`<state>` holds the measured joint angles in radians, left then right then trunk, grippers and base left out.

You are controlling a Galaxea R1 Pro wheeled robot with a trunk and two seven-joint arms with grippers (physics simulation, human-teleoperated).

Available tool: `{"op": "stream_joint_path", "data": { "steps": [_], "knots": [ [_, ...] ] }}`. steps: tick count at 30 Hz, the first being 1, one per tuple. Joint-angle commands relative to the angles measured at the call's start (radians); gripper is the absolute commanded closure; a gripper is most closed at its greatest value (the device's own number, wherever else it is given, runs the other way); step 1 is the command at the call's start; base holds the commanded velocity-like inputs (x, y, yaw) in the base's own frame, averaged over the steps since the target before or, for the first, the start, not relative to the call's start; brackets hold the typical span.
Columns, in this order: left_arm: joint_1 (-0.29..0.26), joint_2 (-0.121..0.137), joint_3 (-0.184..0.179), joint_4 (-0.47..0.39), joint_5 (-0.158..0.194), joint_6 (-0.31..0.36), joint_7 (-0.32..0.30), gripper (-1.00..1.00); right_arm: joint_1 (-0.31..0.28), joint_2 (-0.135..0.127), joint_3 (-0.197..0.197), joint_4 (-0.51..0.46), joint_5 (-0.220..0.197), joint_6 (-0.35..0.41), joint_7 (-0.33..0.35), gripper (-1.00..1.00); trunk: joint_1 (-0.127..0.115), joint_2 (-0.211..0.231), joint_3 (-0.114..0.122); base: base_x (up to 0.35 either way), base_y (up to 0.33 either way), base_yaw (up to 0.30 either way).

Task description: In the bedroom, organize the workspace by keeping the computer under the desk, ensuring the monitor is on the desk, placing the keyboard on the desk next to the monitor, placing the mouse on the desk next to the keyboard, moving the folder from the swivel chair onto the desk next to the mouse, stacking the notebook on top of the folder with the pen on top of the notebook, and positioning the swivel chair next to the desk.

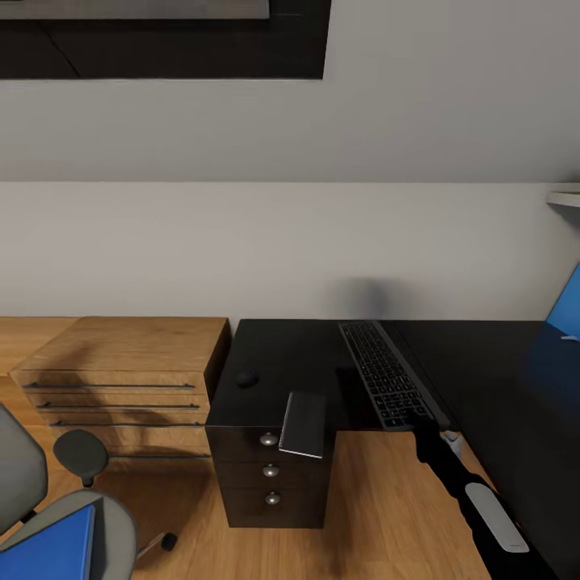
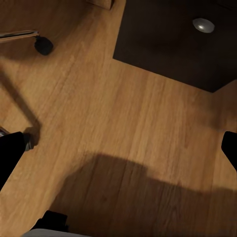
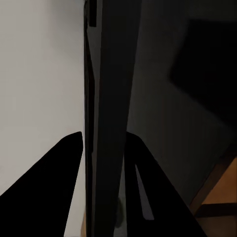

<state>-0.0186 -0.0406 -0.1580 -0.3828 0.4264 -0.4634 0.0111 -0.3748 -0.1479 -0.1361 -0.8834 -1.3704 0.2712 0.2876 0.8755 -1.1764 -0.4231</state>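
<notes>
The right gripper had its jaws clamped on the long slim dark grey keyboard, lifted over the glossy black bench. The left gripper's jaws stood wide over the wooden floor.

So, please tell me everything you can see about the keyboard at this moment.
The keyboard is long, slim and dark grey, with rows of black keys. It runs lengthwise from near the wall toward the robot, over the glossy black desk; whether it rests flat there or is lifted is hard to tell. The right gripper clamps its near end, and in the right wrist view the thin edge of the keyboard stands between the two fingers. The mouse lies apart from it.
</notes>
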Motion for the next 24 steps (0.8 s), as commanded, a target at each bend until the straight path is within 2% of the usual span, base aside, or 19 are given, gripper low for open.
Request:
{"op": "stream_joint_path", "data": {
  "steps": [1, 24],
  "knots": [
    [-0.001, 0.0, -0.009, 0.001, 0.01, -0.005, 0.001, -1.0, -0.001, -0.001, -0.003, 0.001, -0.009, 0.009, 0.003, 1.0, 0.0, -0.001, -0.001, 0.0, 0.0, 0.0],
    [0.0, 0.0, -0.011, 0.001, 0.006, -0.008, 0.001, -1.0, -0.001, -0.001, -0.002, 0.007, -0.006, 0.014, 0.012, 1.0, 0.0, -0.001, -0.001, 0.0, 0.0, -0.002]
  ]
}}
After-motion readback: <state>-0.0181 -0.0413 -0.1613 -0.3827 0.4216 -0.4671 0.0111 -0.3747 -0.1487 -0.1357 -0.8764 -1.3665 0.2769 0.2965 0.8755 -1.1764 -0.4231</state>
